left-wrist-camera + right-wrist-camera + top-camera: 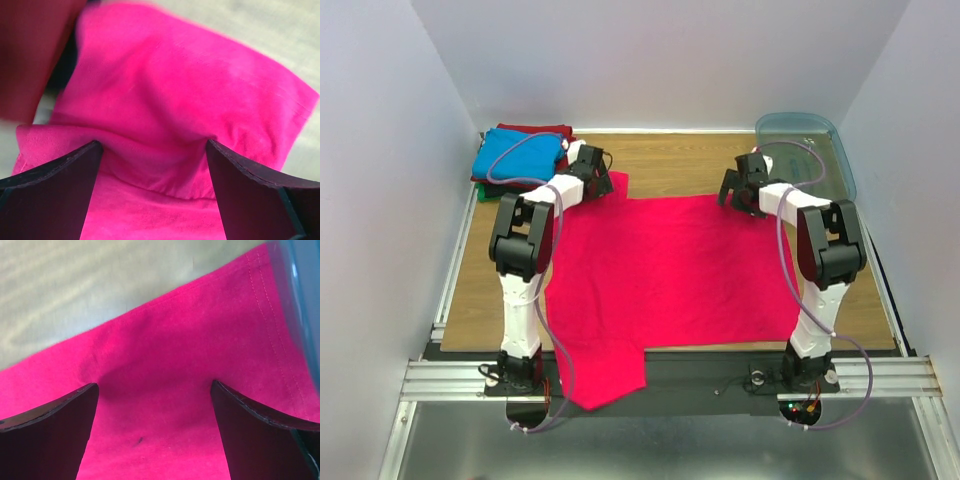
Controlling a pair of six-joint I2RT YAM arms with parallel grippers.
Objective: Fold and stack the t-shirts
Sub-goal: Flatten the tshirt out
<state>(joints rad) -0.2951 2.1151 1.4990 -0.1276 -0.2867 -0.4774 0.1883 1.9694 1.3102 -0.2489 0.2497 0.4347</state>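
Note:
The bright pinkish-red t-shirt [670,270] lies spread flat on the wooden table, with one sleeve hanging over the near edge. My left gripper [596,186] is open and sits low over the shirt's far left sleeve [165,90]. Its fingertips [60,180] straddle a raised fold of the cloth. My right gripper [733,190] is open at the shirt's far right corner [165,370]. Its fingertips [250,425] rest on flat cloth near the hem. A stack of folded t-shirts [520,150], sky blue on top with dark red, green and black below, sits at the far left corner.
The translucent blue-grey bin [810,145] stands at the far right corner, just behind my right gripper, and its wall shows in the right wrist view [305,300]. White walls enclose the table on three sides. Bare wood [670,160] lies beyond the shirt.

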